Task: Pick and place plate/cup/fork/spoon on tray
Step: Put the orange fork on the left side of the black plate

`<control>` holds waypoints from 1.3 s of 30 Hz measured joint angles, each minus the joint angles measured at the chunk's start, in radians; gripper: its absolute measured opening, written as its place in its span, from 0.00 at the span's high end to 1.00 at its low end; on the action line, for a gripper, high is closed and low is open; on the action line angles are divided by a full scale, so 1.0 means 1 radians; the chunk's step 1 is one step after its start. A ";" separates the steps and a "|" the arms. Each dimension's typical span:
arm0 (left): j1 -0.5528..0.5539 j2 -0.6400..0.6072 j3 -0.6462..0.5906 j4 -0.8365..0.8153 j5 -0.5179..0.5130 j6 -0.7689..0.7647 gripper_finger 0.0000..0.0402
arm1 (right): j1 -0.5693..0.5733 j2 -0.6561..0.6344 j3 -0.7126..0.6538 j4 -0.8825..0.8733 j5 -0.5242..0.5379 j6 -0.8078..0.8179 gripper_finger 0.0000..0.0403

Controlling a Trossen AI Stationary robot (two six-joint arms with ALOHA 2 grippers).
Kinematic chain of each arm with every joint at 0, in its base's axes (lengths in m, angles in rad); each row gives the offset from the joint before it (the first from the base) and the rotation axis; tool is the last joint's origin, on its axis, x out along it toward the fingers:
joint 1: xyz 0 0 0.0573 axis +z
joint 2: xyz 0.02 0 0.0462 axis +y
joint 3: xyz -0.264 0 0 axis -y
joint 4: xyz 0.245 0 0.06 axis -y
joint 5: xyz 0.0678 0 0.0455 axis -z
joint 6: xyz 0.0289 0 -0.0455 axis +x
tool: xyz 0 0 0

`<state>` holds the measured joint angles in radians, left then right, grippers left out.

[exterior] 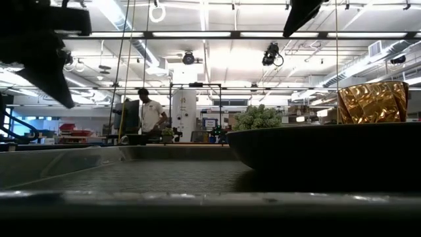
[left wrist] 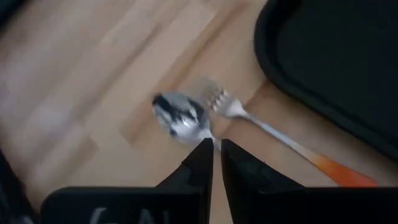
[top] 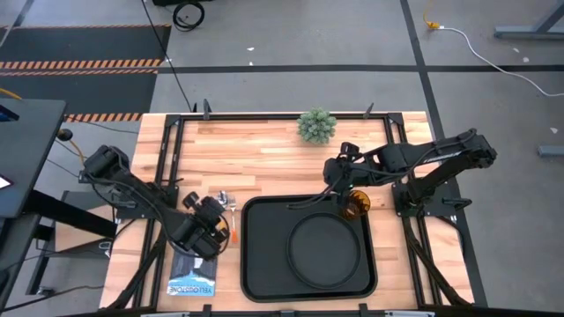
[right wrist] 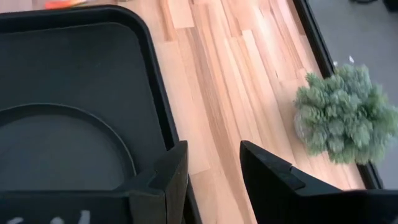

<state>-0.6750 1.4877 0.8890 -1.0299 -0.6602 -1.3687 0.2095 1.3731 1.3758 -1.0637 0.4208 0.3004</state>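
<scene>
The black tray [top: 256,264] lies at the table's near middle, with the round black plate [top: 324,251] on it. The amber cup [top: 357,204] stands upright in the tray's far right corner and shows behind the plate in the low view [exterior: 371,102]. The spoon [left wrist: 180,116] is beside the fork [left wrist: 261,127], which lies on the wood, left of the tray's far left corner. My left gripper [top: 216,220] is over them, its fingers closed on nothing above the spoon's neck. My right gripper [top: 337,189] is open and empty above the tray's far rim, just left of the cup. My left gripper has its two fingers [left wrist: 200,163] closed and empty above the spoon's handle right behind the bowl [left wrist: 211,134], coming from above at a slant. The fingers hide the rest of the handle. Whether the spoon is off the wood I cannot tell.
A small green potted plant [top: 316,126] stands at the table's far middle and shows in the right wrist view [right wrist: 345,115]. A dark booklet [top: 192,280] lies at the near left, beside the tray. Bare wood lies between the plant and the tray.
</scene>
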 joint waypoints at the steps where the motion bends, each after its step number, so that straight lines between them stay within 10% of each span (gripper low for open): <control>1: 0.000 0.003 -0.001 0.011 0.024 -0.038 0.90 | -0.002 0.000 -0.007 0.014 0.004 -0.018 0.62; 14: 0.049 0.019 -0.003 0.133 0.122 -0.149 0.74 | 0.005 -0.019 -0.113 0.265 0.282 -0.231 0.62; 39: 0.169 0.081 -0.003 0.243 0.158 -0.251 0.60 | 0.012 -0.131 -0.264 0.445 0.226 -0.259 0.62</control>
<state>-0.5056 1.5685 0.8864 -0.7871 -0.5018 -1.6201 0.2214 1.2419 1.1114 -0.6184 0.6466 0.0418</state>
